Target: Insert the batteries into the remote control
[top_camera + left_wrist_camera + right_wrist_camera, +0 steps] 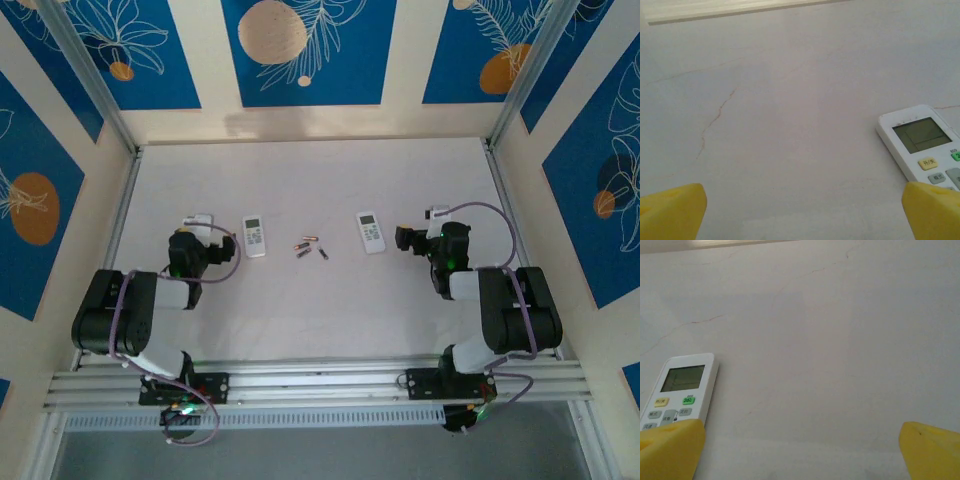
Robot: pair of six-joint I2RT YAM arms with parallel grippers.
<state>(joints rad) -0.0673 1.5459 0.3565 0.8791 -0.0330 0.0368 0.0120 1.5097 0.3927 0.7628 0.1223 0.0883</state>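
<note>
Batteries (308,247): small loose cluster on table (320,330), midway between two remotes, well apart from both arms. Left remote (254,236) and right remote (371,232) lie face up, screens and buttons showing. I judge battery doors are underneath, so flip likely needed first. Left gripper (801,212) low over bare table, jaws wide, nothing between them, left remote just beside inner finger. Right gripper (800,452) mirrors it: wide, empty, right remote by inner finger. I read layout as one remote per arm, batteries shared in middle.

Bright, even, soft lighting.
Washed pale across the table (300,180); faint diffuse shadows; slightly hazy, blurred at bottom corners of both wrist views.
</note>
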